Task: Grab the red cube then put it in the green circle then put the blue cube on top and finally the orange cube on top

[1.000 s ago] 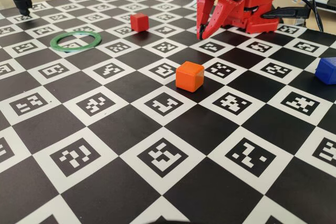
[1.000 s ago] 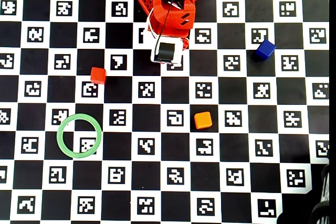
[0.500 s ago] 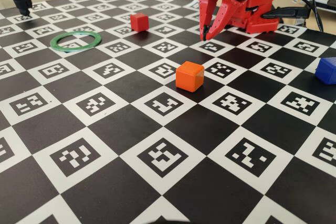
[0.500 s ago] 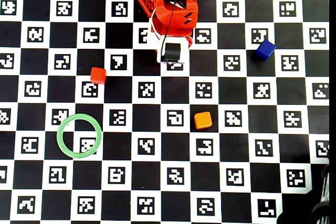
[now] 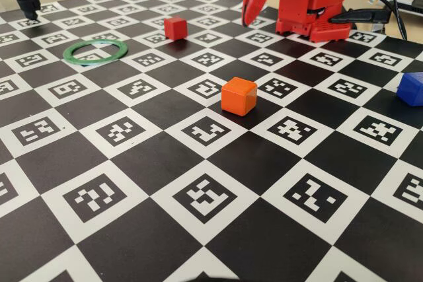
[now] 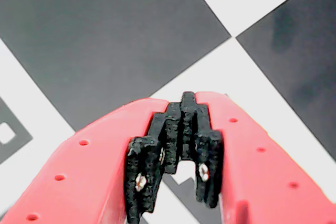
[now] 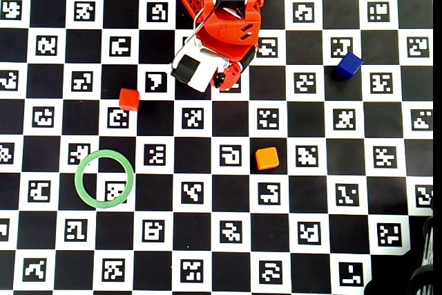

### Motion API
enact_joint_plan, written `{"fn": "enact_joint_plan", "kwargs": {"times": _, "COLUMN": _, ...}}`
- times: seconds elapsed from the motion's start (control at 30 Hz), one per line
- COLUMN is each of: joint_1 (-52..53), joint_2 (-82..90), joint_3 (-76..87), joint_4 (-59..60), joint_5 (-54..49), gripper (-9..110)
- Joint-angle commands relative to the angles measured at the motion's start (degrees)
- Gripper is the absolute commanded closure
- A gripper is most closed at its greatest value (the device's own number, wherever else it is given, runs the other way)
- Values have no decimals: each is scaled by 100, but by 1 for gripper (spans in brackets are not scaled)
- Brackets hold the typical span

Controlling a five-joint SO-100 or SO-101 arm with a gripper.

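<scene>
On the black-and-white checkered marker table [image 7: 207, 240], the small matte solid-red cube [image 7: 128, 99] sits alone, near but apart from the thin flat green ring [image 7: 103, 178], whose open centre holds nothing, while the bright-orange cube [image 7: 266, 158] rests near the middle and the deep-blue cube [image 7: 349, 65] stands well apart at the right in the overhead view. The red plastic arm's hand [image 6: 178, 129] hovers above the table close to its base, right of the red cube in both the overhead and fixed views. In the wrist view its black toothed pads [image 6: 157, 150] are pressed together with nothing between them.
</scene>
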Motion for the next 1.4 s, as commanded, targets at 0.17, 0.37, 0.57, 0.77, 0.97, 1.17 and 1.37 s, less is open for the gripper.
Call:
{"fn": "enact_joint_plan", "kwargs": {"times": 0.17, "joint_1": 26, "joint_2": -1222, "joint_3": -2540, "joint_4": 1292, "joint_5": 738, "gripper": 107}}
{"fn": "enact_joint_plan", "kwargs": {"times": 0.37, "joint_1": 387, "joint_2": -1740, "joint_3": -3858, "joint_4": 2303, "joint_5": 756, "gripper": 106}}
{"fn": "enact_joint_plan", "kwargs": {"times": 0.57, "joint_1": 1160, "joint_2": -2593, "joint_3": -4957, "joint_4": 2918, "joint_5": 949, "gripper": 105}}
{"fn": "enact_joint_plan", "kwargs": {"times": 0.77, "joint_1": 2206, "joint_2": -3208, "joint_3": -5643, "joint_4": 3103, "joint_5": 958, "gripper": 98}}
{"fn": "enact_joint_plan", "kwargs": {"times": 0.97, "joint_1": 3173, "joint_2": -3779, "joint_3": -5977, "joint_4": 3094, "joint_5": 800, "gripper": 76}}
{"fn": "enact_joint_plan", "kwargs": {"times": 1.17, "joint_1": 3691, "joint_2": -4184, "joint_3": -6363, "joint_4": 3349, "joint_5": 738, "gripper": 69}}
{"fn": "enact_joint_plan", "kwargs": {"times": 1.37, "joint_1": 3973, "joint_2": -4351, "joint_3": -6469, "joint_4": 3278, "joint_5": 633, "gripper": 63}}
